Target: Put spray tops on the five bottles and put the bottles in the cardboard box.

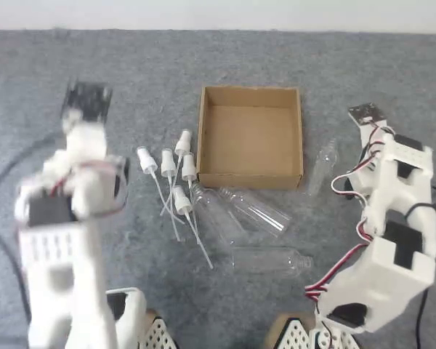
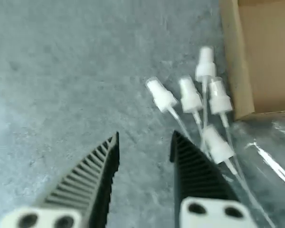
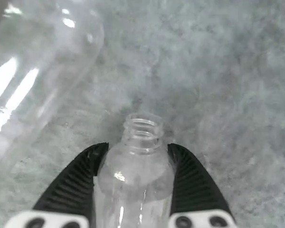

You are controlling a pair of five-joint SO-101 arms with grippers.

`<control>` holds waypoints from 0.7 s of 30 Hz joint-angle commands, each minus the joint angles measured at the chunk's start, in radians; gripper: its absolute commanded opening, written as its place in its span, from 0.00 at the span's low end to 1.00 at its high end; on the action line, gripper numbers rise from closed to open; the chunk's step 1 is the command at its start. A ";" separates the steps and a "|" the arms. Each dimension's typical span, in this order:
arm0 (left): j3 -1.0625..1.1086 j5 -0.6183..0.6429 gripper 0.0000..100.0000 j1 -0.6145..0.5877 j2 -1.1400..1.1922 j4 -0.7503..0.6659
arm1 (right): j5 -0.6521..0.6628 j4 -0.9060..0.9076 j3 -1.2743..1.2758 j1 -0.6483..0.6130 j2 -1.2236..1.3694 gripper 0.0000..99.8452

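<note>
Squeezing a clear bottle (image 3: 142, 130), it seems, is the right hand (image 3: 137, 151); the left hand (image 2: 145, 137) gapes near spray tops (image 2: 190, 97).

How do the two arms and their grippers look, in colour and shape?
The left arm and right arm are blocky white plastic with black motors. Red, white and black cables loop along the right arm. The left gripper and right gripper have black tapering fingers on white bases with round holes.
</note>
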 commanded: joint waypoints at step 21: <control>-0.615 0.334 0.22 0.021 1.137 -0.212 | 0.124 -0.022 0.049 0.053 -0.074 0.01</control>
